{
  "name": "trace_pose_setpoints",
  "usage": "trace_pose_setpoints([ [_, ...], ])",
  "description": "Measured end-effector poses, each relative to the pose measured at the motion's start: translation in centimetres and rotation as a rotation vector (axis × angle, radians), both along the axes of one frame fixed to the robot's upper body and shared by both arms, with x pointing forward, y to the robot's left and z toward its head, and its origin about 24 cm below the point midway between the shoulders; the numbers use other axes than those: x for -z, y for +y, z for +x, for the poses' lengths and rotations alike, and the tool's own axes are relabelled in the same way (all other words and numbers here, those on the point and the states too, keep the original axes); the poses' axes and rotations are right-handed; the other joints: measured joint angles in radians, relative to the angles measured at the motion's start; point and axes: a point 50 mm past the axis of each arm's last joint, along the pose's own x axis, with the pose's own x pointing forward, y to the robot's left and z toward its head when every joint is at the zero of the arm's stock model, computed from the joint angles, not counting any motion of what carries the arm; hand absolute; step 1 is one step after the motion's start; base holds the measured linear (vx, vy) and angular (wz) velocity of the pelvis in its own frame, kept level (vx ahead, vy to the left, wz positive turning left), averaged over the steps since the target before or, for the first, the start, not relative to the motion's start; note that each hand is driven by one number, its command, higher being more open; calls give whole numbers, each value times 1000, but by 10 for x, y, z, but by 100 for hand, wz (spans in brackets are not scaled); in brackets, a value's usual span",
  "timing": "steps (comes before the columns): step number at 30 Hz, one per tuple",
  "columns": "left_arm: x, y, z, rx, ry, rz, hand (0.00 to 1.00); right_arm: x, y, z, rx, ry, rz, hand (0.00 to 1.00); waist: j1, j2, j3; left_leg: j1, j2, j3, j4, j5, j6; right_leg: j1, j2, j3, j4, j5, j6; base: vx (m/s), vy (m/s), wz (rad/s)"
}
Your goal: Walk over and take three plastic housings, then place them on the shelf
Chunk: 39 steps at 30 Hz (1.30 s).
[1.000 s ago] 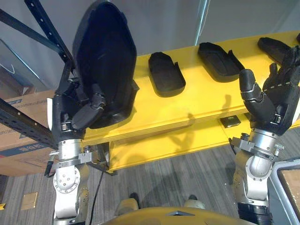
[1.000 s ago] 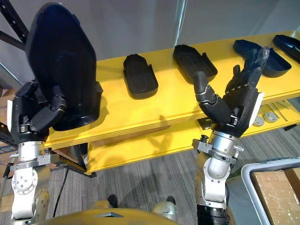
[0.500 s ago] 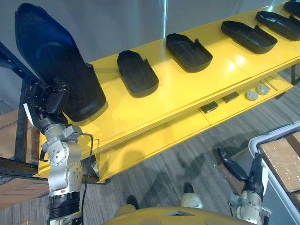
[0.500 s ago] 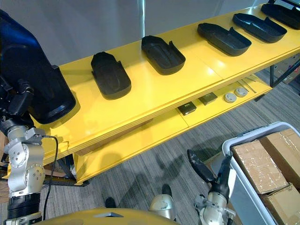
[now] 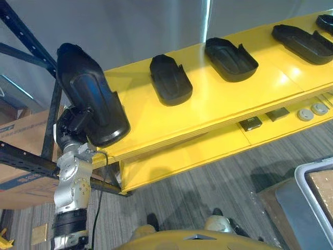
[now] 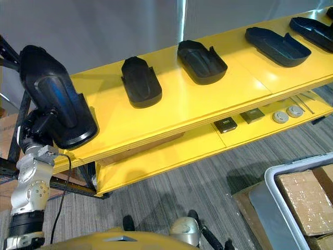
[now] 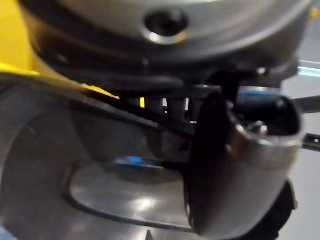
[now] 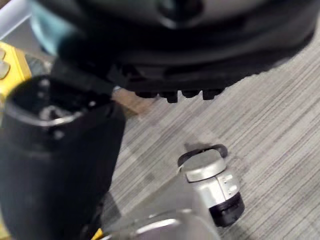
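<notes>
left hand point(image 5: 72, 126) curled round the lower end of the held housing point(image 5: 91, 96) — tilted upright over the yellow shelf's point(image 5: 218, 96) free left end, likely to set it down | laid housings point(image 5: 170, 82) spaced along the shelf, hollow side up | right hand point(image 8: 175, 45) over the floor — grip unreadable

Lower yellow tier point(image 6: 177, 151): carries four small things near its right end.
Dark square pieces point(image 6: 225, 124): two, side by side, slightly apart.
Round grey discs point(image 6: 280, 116): two, just right of the squares.
Grey bin point(image 6: 299, 162): on the floor at lower right, cardboard boxes point(image 6: 307, 195) inside.
Cardboard box point(image 5: 28, 130): far left, behind the dark metal rack point(image 5: 21, 26).
Floor point(image 5: 208, 187): grey striped carpet.
Wall point(image 5: 130, 26): plain grey.
</notes>
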Motion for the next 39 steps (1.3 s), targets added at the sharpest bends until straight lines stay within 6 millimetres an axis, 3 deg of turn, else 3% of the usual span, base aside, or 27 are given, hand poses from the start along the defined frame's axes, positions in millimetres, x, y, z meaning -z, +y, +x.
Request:
trace_pose_setpoints([
  [7, -14, 7, 20, 45, -16, 2, 0, -8, -29, 31, -28, -86, -49, 100, 11, 20, 45, -8, -18, -36, -5, 14, 4, -21, -24, -27, 74, -44, 8, -24, 0, 15],
  [16, -30, 19, 41, 89, 7, 12, 0, -14, -25, 76, -115, -172, -34, 100, 23, 18, 95, -29, -32, -74, -35, 56, -3, -89, -53, -55, 207, -114, 2, -4, -17, 16],
  [21, -34, 21, 48, 94, 10, 4, 0, -18, -25, 85, -135, -202, -43, 100, 21, 5, 133, -51, -32, -61, -36, 56, -5, -117, -57, -49, 223, -116, 2, -24, 5, -1],
  [26, -52, 15, 63, 132, -44, -25, 0, -21, -20, 91, -178, -218, -44, 100, 24, -22, 172, -59, -15, 40, -33, 54, -9, -123, -67, -48, 224, -115, 4, -4, 7, 2],
  [32, -61, 9, 72, 186, -76, -57, 0, -27, -15, 104, -203, -273, -42, 100, 53, -27, 175, -60, -11, 82, -32, 56, -8, -131, -69, -36, 218, -113, 6, 14, 6, -4],
  [39, -75, 6, 82, 246, -60, 38, 0, -28, -11, 107, -193, -289, -25, 100, 72, -46, 185, -59, 5, 137, -13, 36, -8, -115, -70, -28, 186, -95, 18, -3, 11, -3],
])
